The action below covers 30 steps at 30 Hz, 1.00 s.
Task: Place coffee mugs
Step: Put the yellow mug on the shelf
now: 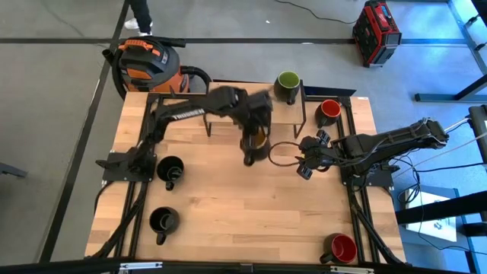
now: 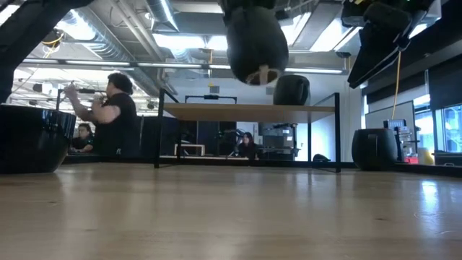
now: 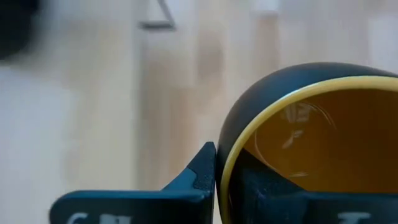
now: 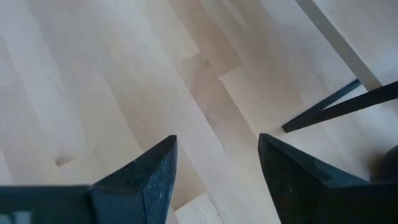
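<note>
My left gripper [image 1: 253, 150] is shut on a black mug with a yellow-orange inside [image 3: 311, 124], which hangs in the air near the table's middle [image 2: 256, 43]. A green-lined mug [image 1: 288, 84] stands on the raised wooden shelf [image 2: 249, 110] at the far side. A red-lined mug [image 1: 329, 111] stands on the table to the right of that shelf. Two black mugs [image 1: 170, 169] [image 1: 163, 221] sit on the table at the left, and another red-lined mug [image 1: 341, 247] at the near right. My right gripper [image 1: 306, 160] stands open above bare wood [image 4: 217, 162], right of the held mug. My left gripper holds the yellow-orange mug by its wall at the rim [image 3: 225, 163]. One finger [image 3: 198, 179] is outside the wall and the other inside the mug. The fingers come slanting down from above. The mug is lifted clear of the table, mouth up and somewhat tilted.
The shelf stands on thin black legs [image 4: 336, 102] with open room beneath it. A black frame [image 1: 354, 137] runs along the table's edges. An orange shop vacuum [image 1: 144, 61] stands beyond the far left corner. People are in the room behind [image 2: 115, 115].
</note>
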{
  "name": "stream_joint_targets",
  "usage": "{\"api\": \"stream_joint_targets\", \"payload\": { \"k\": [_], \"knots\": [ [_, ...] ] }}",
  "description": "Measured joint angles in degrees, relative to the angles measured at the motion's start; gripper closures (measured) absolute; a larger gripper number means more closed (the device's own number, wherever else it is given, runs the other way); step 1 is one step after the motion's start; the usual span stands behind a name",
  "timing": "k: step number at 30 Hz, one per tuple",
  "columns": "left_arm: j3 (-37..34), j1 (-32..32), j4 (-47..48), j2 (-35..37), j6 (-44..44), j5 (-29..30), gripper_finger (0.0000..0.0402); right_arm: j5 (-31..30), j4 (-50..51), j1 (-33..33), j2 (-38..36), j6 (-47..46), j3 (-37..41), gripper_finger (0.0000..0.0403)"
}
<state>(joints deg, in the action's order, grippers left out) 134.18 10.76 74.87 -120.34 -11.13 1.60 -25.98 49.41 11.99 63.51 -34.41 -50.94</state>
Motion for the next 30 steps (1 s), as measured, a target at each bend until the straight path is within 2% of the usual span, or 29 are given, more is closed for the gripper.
{"api": "stream_joint_targets", "payload": {
  "k": [5,9,16,25,30],
  "knots": [
    [-0.29,6.6,-0.18,1.29,-0.12,5.87,0.0382,-0.42,0.19,0.0,0.02,-0.02,0.0,0.0189],
    [-0.34,12.14,-2.06,1.04,-0.03,8.3,0.0382,-0.18,0.15,0.0,0.02,-0.02,0.0,0.0189],
    [-0.34,18.97,-10.72,0.53,2.99,7.87,0.0382,-0.07,0.21,0.0,0.02,-0.51,0.0,0.0189],
    [-0.34,21.8,-16.6,-1.28,2.63,6.21,0.0381,-0.43,0.21,0.0,0.02,-2.8,0.0,0.0189],
    [-0.36,22.32,-16.5,-2.46,1.41,6.28,0.0381,-0.48,0.23,0.0,0.02,-2.82,0.0,0.0189]
  ]
}}
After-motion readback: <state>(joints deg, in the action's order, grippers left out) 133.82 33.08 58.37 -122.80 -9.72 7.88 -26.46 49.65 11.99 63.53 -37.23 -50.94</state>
